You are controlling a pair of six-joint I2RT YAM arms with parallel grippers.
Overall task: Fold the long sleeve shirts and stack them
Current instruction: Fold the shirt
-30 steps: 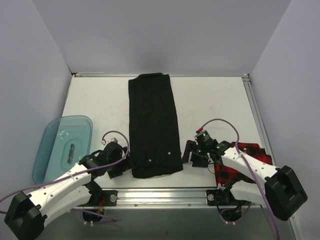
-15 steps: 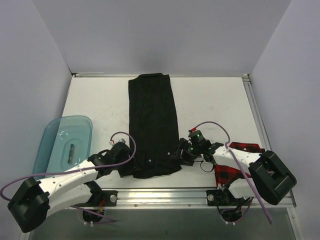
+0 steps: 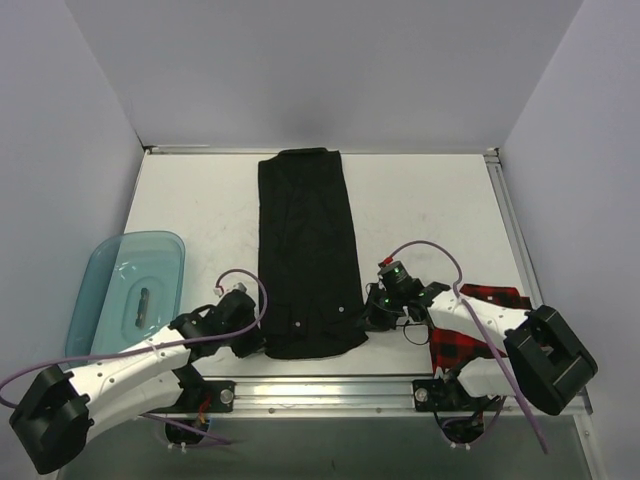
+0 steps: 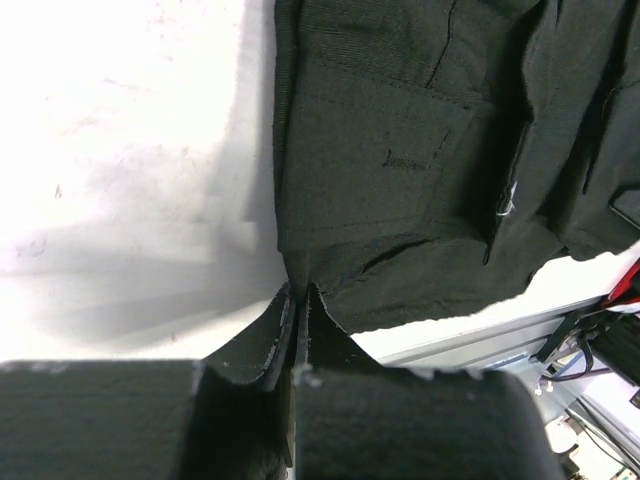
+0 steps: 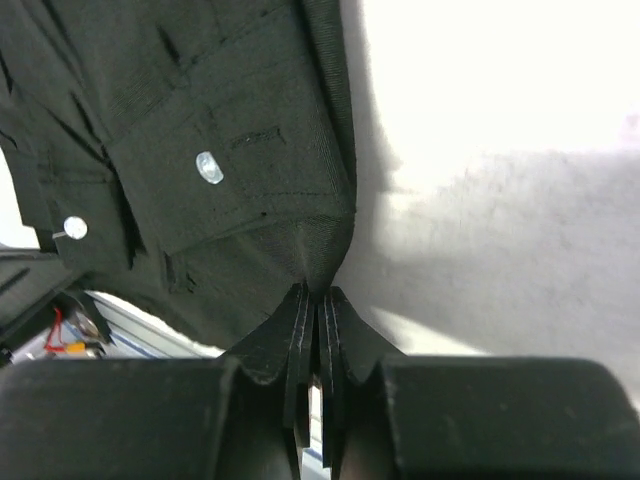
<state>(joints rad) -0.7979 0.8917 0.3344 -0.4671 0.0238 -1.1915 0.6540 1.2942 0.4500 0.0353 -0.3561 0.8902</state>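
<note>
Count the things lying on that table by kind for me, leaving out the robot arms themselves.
Shirts: 2 (a black shirt and a red-and-black checked shirt)
Tubs: 1 (a blue plastic tub)
Total: 3

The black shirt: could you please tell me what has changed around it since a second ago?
Both arms moved inward; the left gripper shut on the near left corner of the black shirt, the right gripper on its near right corner. Shirt, tub and checked shirt stayed put.
</note>
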